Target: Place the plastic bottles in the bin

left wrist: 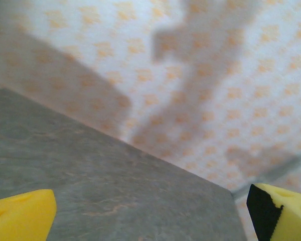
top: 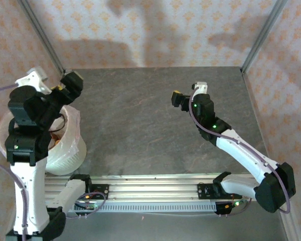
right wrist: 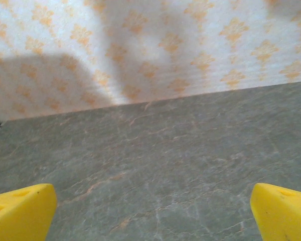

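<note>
Wht/blk arms [top: 27, 175], yellow gripper pads [right wrist: 20, 211], grn LEDs [top: 195, 105]

White bin [top: 67, 158], grey marbled table [top: 155, 115], white walls [top: 155, 30] with orange floral motifs, yellow-tipped right hand [right wrist: 153, 213]

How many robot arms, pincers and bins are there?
Robot arms: 2, left arm and right arm
Pincers: 2, left pincer and right pincer, both open
Bins: 1, the white bin
Total: 5

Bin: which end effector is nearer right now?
Left. The left end effector is raised by the bin, at its far rim; the right end effector hangs over the table, well right of the bin.
</note>
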{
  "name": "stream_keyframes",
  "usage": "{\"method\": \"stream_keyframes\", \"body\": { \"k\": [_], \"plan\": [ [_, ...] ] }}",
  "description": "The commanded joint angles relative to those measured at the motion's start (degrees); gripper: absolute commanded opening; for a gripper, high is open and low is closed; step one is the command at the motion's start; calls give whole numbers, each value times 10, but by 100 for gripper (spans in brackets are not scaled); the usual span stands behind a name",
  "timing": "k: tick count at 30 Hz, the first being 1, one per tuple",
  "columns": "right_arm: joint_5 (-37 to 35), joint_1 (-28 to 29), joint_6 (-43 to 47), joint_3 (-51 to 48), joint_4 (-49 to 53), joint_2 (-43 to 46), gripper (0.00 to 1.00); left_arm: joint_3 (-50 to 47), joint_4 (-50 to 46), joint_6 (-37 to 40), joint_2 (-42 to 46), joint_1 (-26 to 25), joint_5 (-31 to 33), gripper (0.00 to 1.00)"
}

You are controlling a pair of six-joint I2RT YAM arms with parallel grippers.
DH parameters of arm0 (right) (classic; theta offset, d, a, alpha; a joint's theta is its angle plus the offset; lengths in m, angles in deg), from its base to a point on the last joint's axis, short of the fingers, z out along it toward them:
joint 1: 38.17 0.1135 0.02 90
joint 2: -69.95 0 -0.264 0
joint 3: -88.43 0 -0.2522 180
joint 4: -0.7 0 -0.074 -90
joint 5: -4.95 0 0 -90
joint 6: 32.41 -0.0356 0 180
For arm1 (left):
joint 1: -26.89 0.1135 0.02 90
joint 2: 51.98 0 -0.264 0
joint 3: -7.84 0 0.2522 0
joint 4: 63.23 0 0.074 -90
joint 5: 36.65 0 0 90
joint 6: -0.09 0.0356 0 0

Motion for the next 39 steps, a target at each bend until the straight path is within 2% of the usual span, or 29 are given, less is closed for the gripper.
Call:
{"method": "stream_keyframes", "body": {
  "k": [1, 3, 5, 9, 12, 14, 16, 19, 21, 23, 28, 31, 34, 36, 38, 39],
  "plan": [
    [-99, -8, 9, -18, 12, 26, 99, -11, 91, 62, -46, -120, 45, 99],
    [-125, -18, 14, -28, 19, 39, 99, -16, 96, 115, -80, -180, 88, 99],
    [-149, -35, 23, -45, 20, 54, 99, -28, 104, 158, -114, -210, 108, 99],
    [-226, -88, 33, -87, 17, 80, 99, -102, 176, 202, -162, -219, 123, 100],
    [-243, -150, 25, -125, 3, 87, 99, -162, 230, 234, -185, -219, 167, 100],
    [-208, -205, 24, -156, -18, 77, 99, -208, 268, 265, -193, -215, 194, 100],
    [-153, -254, 38, -188, -59, 49, 99, -257, 303, 291, -195, -198, 180, 100],
    [-87, -292, 68, -199, -97, -10, 99, -339, 383, 315, -179, -172, 157, 100],
    [-29, -307, 79, -195, -116, -57, 99, -376, 414, 336, -171, -163, 171, 100],
    [0, -311, 84, -197, -159, -98, 99, -399, 413, 340, -173, -141, 194, 100],
    [84, -324, 70, -193, -265, -179, 99, -470, 476, 330, -191, -70, 172, 100],
    [120, -324, 85, -212, -304, -195, 99, -495, 520, 338, -211, -50, 184, 100],
    [148, -324, 96, -289, -498, -241, 99, -535, 608, 330, -231, -23, 170, 100],
    [133, -324, 93, -252, -385, -219, 99, -547, 635, 329, -248, -10, 158, 100],
    [120, -317, 95, -260, -419, -231, 99, -562, 666, 324, -268, 1, 138, 100],
    [118, -317, 95, -257, -405, -226, 99, -571, 687, 322, -277, 4, 135, 100]
  ]
}}
